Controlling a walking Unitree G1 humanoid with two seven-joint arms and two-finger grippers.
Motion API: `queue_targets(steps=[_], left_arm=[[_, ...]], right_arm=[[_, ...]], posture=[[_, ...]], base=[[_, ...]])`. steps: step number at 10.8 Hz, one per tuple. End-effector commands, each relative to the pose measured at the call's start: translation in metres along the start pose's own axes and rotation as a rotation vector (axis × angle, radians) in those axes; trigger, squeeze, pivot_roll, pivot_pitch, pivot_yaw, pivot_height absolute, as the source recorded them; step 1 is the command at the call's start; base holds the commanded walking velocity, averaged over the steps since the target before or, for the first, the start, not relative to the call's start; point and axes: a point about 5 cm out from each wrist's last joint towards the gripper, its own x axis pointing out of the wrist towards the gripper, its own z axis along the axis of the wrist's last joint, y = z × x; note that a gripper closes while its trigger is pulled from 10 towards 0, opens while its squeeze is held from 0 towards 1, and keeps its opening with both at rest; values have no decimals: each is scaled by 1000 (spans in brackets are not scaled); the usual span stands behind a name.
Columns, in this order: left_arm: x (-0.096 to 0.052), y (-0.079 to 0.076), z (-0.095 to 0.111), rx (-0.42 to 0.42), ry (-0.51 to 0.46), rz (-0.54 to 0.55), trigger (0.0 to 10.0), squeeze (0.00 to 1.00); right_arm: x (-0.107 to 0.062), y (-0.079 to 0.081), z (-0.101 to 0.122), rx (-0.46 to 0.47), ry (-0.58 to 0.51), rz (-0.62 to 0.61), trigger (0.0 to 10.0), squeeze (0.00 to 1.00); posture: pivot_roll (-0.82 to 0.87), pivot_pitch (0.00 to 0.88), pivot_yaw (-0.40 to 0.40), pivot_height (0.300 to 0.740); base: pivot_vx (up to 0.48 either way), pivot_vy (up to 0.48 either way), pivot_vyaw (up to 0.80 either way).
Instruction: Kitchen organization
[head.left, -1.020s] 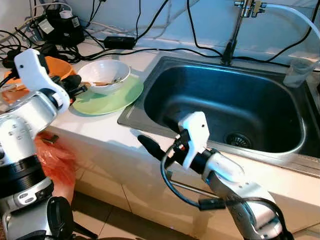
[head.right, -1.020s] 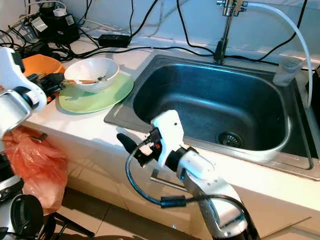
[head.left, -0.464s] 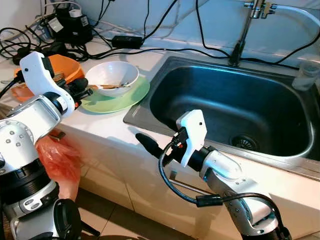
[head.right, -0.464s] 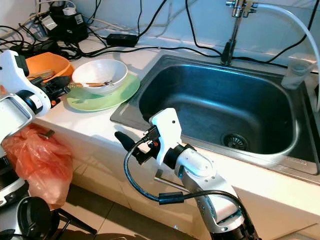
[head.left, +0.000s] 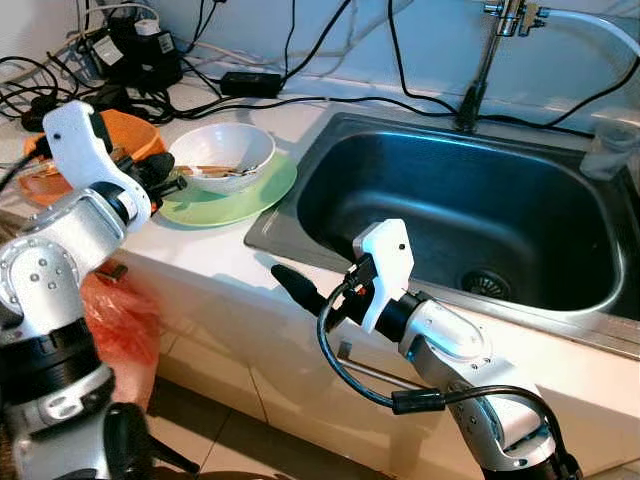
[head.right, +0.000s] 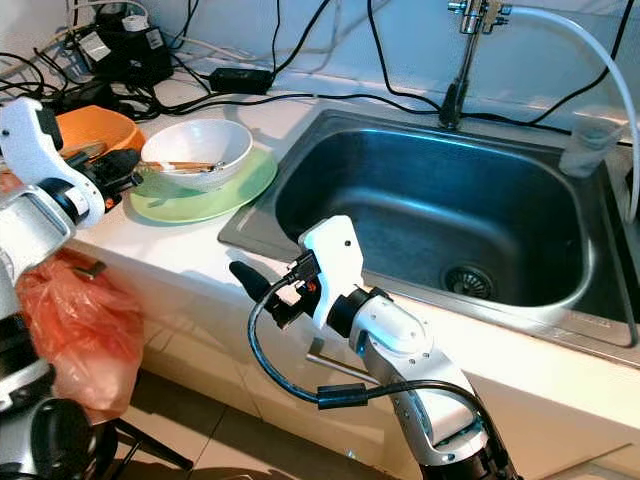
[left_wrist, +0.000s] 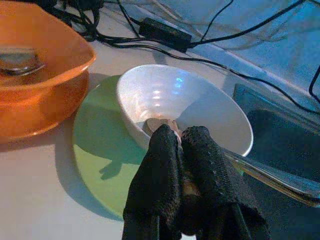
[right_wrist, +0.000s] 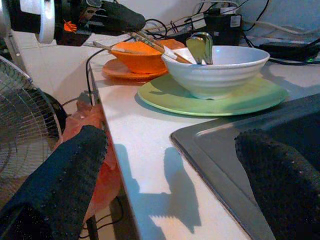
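Two bowls (head.left: 222, 153) (head.left: 100, 140) crowd the cable-strewn counter (head.left: 200, 255) beside the sink (head.left: 450, 210).

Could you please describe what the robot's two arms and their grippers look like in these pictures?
Both arms are silver metal with rounded joints and black bands. Each wrist carries a glossy white housing. The right arm has a black cable looping beneath it and small red and orange parts at the wrist. The left gripper and right gripper each have two long black fingers with a dotted, textured surface.
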Motion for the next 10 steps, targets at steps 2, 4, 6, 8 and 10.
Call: queue_targets(steps=[2, 4, 6, 8, 10], left_arm=[[5, 9, -2, 25, 38, 46, 0, 0], [6, 9, 12, 38, -9, 41, 0, 0], [9, 9, 20, 49, -39, 36, 0, 0], [12, 1, 29, 20, -104, -13, 0, 0], [20, -20, 28, 13, -145, -106, 0, 0]], right_arm=[[2, 0, 3, -18, -12, 2, 10000, 0], [2, 0, 2, -18, -12, 4, 10000, 0], [2, 0, 2, -20, -12, 4, 10000, 0], [2, 0, 2, -21, -12, 1, 10000, 0], [2, -2, 2, -29, -13, -9, 10000, 0]], posture=[[75, 0, 63, 740], [79, 0, 63, 740], [76, 0, 62, 740], [75, 0, 63, 740], [57, 0, 69, 740]], base=[[0, 0, 0], [0, 0, 0], [0, 0, 0], [0, 0, 0], [0, 0, 0]])
